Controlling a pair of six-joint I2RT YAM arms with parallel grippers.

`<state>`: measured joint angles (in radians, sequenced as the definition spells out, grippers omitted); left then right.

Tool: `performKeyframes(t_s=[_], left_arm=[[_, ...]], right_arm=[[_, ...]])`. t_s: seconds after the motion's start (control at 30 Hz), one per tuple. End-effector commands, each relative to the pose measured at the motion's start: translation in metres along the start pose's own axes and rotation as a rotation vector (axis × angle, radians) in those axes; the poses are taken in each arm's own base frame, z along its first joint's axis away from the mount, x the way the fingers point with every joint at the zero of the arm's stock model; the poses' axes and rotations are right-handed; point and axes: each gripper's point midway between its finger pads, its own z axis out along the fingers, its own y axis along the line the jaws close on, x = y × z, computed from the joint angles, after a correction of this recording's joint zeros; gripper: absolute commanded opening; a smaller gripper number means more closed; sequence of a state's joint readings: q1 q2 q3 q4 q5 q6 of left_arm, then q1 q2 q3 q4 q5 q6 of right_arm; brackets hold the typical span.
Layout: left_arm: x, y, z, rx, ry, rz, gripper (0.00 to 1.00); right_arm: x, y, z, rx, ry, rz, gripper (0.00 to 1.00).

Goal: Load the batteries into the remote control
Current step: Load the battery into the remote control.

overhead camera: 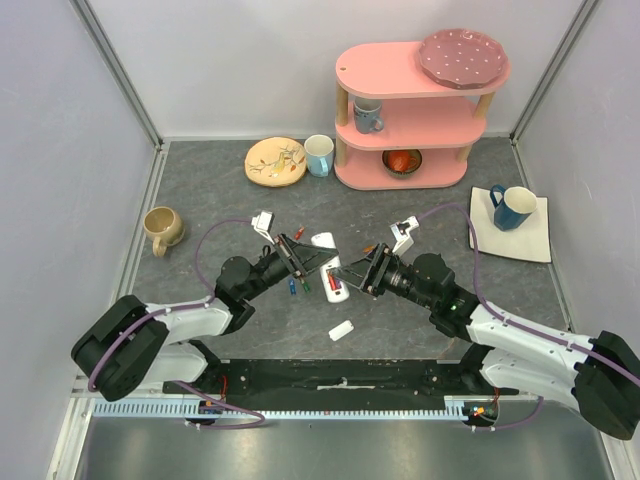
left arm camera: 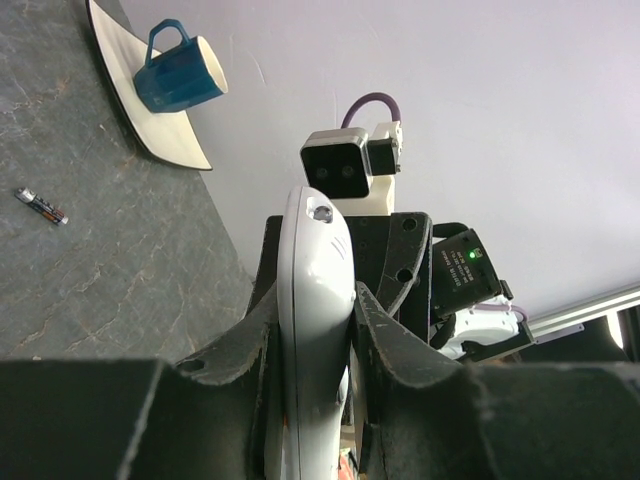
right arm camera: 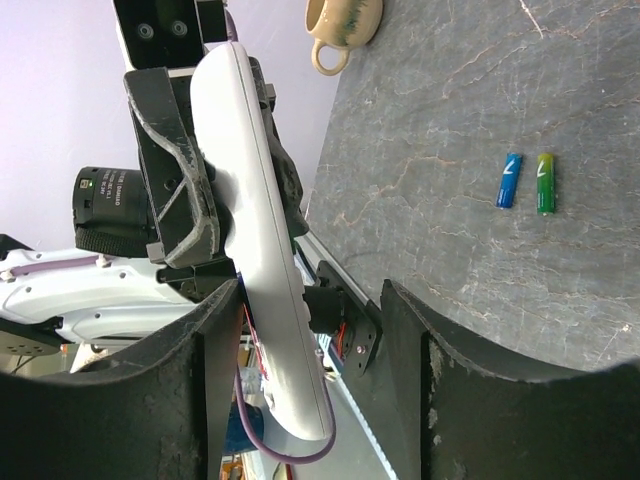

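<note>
The white remote control (overhead camera: pixel 337 289) is held up off the table, above the middle of the mat. My left gripper (overhead camera: pixel 298 255) is shut on it; in the left wrist view (left arm camera: pixel 312 300) both fingers press the remote's (left arm camera: pixel 315 260) slim sides. My right gripper (overhead camera: pixel 357 272) is open at the remote's other end. In the right wrist view (right arm camera: pixel 310 380) the remote (right arm camera: pixel 255 230) lies between the spread fingers, close to the left one. A blue battery (right arm camera: pixel 509 180) and a green battery (right arm camera: pixel 545 183) lie side by side on the table. Another dark battery (left arm camera: pixel 42 206) lies apart.
A small white back cover (overhead camera: pixel 341 329) lies near the front edge. A beige mug (overhead camera: pixel 162 228) stands at the left and a blue mug (overhead camera: pixel 512 206) on a white plate at the right. A pink shelf (overhead camera: pixel 410 115), a white mug (overhead camera: pixel 319 154) and a plate (overhead camera: pixel 275 161) stand at the back.
</note>
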<state>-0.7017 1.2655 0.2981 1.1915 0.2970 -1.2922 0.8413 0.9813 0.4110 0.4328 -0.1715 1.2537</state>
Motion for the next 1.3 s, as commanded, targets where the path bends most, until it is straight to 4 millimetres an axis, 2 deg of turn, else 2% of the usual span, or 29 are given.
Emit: performKeyframes(t_s=[0.0, 0.17, 0.3, 0.37, 0.5, 0.63, 0.8, 1.03, 1.27], left_arm=[[-0.031, -0.081, 0.0, 0.279, -0.112, 0.085, 0.02], [-0.02, -0.058, -0.003, 0.218, -0.07, 0.039, 0.02], [-0.012, -0.041, -0.004, 0.173, -0.041, 0.006, 0.02], [-0.009, -0.036, -0.004, 0.159, -0.03, -0.013, 0.02], [-0.007, -0.038, -0.002, 0.172, -0.007, -0.03, 0.02], [-0.003, -0.043, -0.001, 0.195, 0.023, -0.046, 0.02], [-0.001, -0.044, -0.003, 0.212, 0.031, -0.065, 0.02], [0.0, -0.041, -0.004, 0.209, 0.037, -0.072, 0.02], [-0.001, -0.043, -0.003, 0.22, 0.032, -0.071, 0.02]], right_arm=[[0.025, -0.044, -0.006, 0.148, 0.101, -0.012, 0.65], [0.013, -0.019, 0.0, 0.104, 0.087, -0.049, 0.69], [0.002, 0.008, 0.003, 0.045, 0.075, -0.094, 0.72], [-0.001, 0.015, 0.003, 0.021, 0.078, -0.133, 0.73], [0.004, 0.033, 0.003, -0.051, 0.148, -0.203, 0.71], [0.013, 0.028, 0.006, -0.063, 0.202, -0.223, 0.65], [0.013, 0.03, 0.005, -0.109, 0.193, -0.219, 0.56], [0.001, 0.042, -0.005, -0.182, 0.142, -0.191, 0.61], [0.006, 0.028, -0.006, -0.159, 0.165, -0.178, 0.51]])
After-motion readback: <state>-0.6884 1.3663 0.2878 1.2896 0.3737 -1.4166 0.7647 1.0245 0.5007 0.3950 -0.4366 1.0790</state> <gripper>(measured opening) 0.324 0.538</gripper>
